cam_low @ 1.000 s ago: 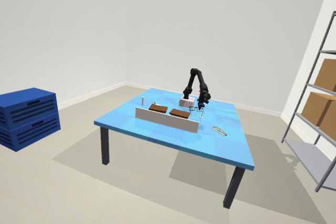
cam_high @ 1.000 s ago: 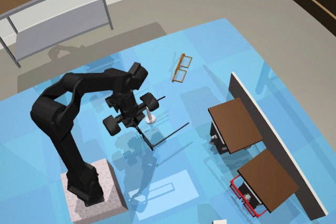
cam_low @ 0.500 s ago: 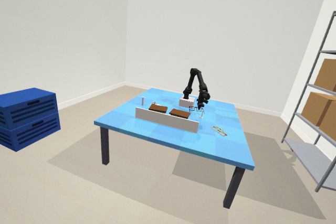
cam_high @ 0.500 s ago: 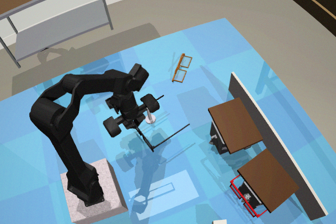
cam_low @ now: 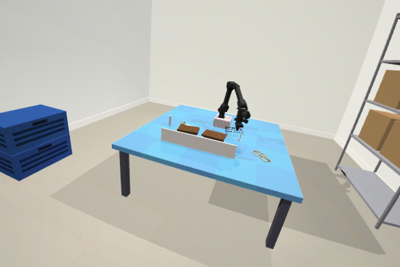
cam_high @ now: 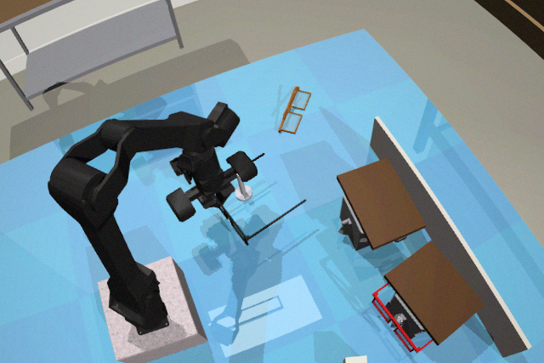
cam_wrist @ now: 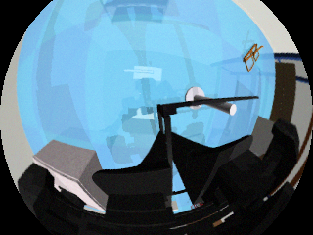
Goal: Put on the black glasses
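Observation:
My gripper [cam_high: 217, 201] [cam_low: 239, 128] [cam_wrist: 163, 134] is shut on the black glasses [cam_high: 276, 219] [cam_wrist: 169, 109] at one end of their front frame and holds them above the table. One temple reaches toward the heads; the other is partly hidden behind the gripper. The temples point toward the partition side. One display head [cam_high: 356, 238] shows under a brown board, bare of glasses, to the right of the held glasses. The other head [cam_high: 399, 319] is lower right, with red glasses [cam_high: 391, 316] around its front. No yellow tag is visible; I cannot tell which head carries it.
A white post with a round base [cam_high: 244, 193] [cam_low: 240, 139] [cam_wrist: 195, 93] stands beside the gripper, near one temple. Orange glasses [cam_high: 291, 102] lie farther back. Brown boards [cam_high: 380, 202] [cam_high: 433, 292] cover both heads from above. A long partition [cam_high: 452, 240] [cam_low: 197, 142] stands behind them.

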Robot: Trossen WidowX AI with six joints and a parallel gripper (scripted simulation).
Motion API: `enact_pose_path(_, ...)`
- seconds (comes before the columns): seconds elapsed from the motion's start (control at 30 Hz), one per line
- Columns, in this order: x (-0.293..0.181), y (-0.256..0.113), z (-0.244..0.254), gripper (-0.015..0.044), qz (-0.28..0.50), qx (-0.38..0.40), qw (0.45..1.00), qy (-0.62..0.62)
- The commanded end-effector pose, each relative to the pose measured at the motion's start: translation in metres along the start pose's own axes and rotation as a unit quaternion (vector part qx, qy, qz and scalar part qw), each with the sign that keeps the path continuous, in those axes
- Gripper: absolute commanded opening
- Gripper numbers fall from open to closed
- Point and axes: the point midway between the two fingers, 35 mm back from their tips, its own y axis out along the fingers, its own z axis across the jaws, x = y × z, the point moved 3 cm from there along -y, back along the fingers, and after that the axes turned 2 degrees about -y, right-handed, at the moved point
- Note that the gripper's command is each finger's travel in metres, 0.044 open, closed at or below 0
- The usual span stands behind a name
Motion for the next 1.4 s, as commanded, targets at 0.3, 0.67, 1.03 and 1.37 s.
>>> enact_pose_path(0.3,0.008,-0.029,-0.002,0.0000,-0.001,0.000,1.000,0.002)
enact_pose_path(0.67,0.006,-0.061,-0.002,0.0000,-0.001,0.000,1.000,-0.008)
enact_pose_path(1.03,-0.038,-0.061,-0.013,0.0000,0.001,0.000,0.994,-0.111)
enact_pose_path(1.37,-0.079,-0.061,-0.016,0.0000,0.003,0.000,0.978,-0.208)
